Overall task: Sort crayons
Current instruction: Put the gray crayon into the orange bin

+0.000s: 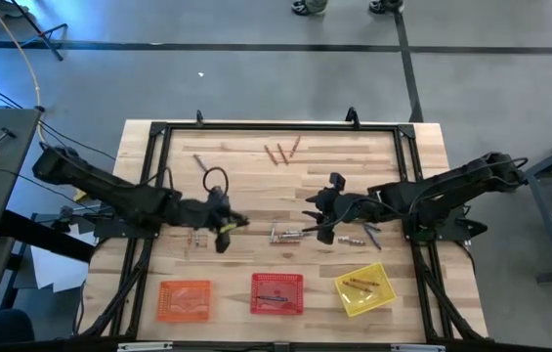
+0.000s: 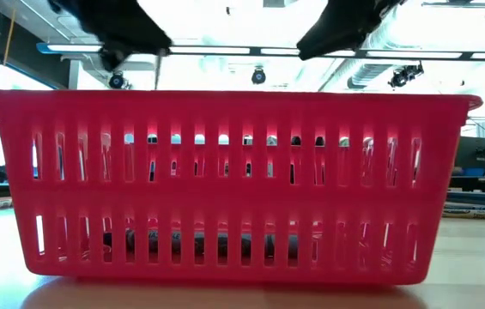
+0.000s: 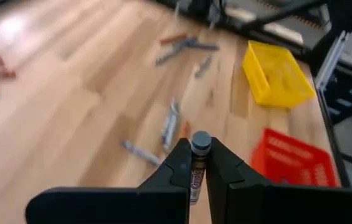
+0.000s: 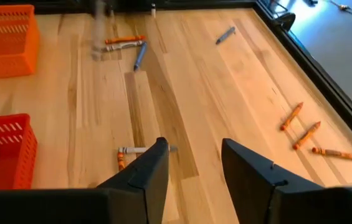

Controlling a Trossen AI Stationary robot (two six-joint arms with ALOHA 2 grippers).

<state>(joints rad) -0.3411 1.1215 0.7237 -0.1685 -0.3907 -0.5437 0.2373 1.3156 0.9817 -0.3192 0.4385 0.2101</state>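
1. I am holding one grey crayon [image 3: 200,144] upright in my left gripper [image 3: 199,163], pinched tight at its middle, over the table's middle, up-table from the red basket [image 1: 276,293].
2. I am judging the crayon light, stiff and brittle, with a smooth paper wrap; a hard pinch could snap it, so I am taking hold across the wrapped middle, never at the tip.
3. My right gripper [image 4: 191,163] is standing part open and empty, hovering over a grey and orange pair [image 4: 129,152] lying just beside each other, up-table from the red basket.
4. More loose crayons are lying further out: a small heap [image 1: 352,238] up-table from the yellow basket [image 1: 363,288], three orange ones [image 1: 281,152] far up-table from the red basket, one grey [image 1: 198,161] to their left.
5. The orange basket [image 1: 185,299] is sitting left of the red one, the yellow one right, already holding crayons.
6. I am reckoning the two arms, close together above the table's middle, are the main thing in each other's way.
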